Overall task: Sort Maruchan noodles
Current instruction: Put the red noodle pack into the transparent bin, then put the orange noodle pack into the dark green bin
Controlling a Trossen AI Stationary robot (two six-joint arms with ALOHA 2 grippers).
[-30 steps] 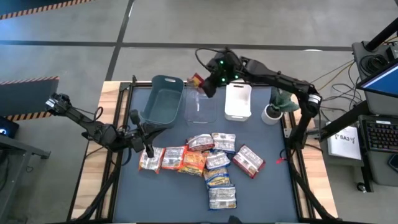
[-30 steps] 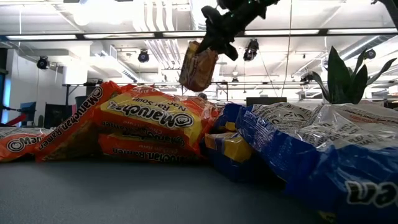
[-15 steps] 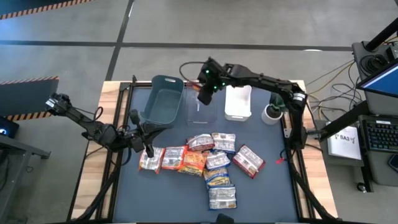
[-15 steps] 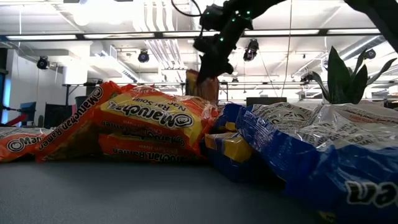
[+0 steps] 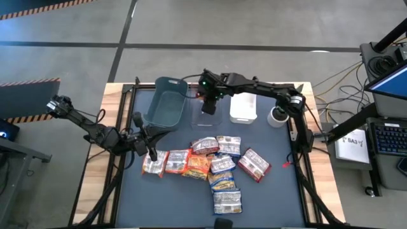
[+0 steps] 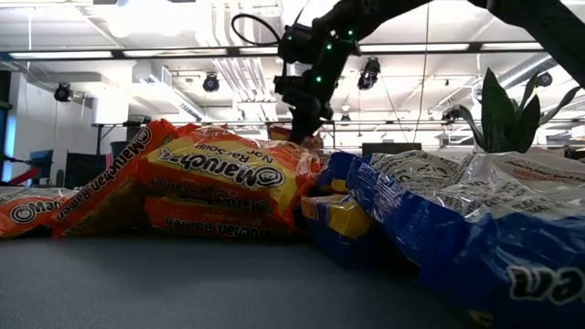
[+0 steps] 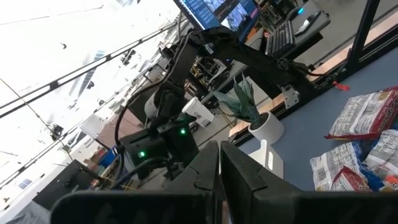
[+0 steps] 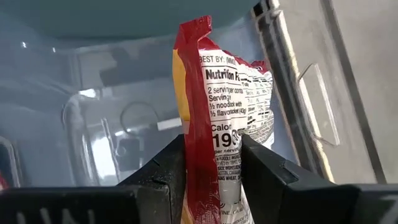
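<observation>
**One packet held over the clear bin**

One red-edged Maruchan packet (image 8: 214, 118) sits pinched between the fingers (image 8: 273, 171) of my right hand (image 5: 208, 105), hanging with its nutrition label facing the wrist camera. From above, that hand is reaching across the far side of the counter (image 5: 273, 197) and sits over the clear bin (image 5: 205, 113), which stands between the teal bin (image 5: 165, 102) and the white bin (image 5: 243, 105). Through the right wrist camera I see the clear plastic wall of that bin right behind the packet. I cannot tell whether the packet's lower end touches the bin floor.

My left hand (image 5: 151, 151) waits raised at the left side of the counter, fingers pressed together with nothing between them, just beside the leftmost packet of the pile.

That pile of noodle packets (image 5: 216, 166) lies loose on the dark mat in the middle of the counter, well apart from the bins. Orange ones (image 6: 215, 178) are toward the left, white-and-red and blue-trimmed ones (image 6: 439, 215) toward the right, several overlapping. A small potted plant (image 5: 278, 114) stands just beside the white bin at the counter's right edge.
</observation>
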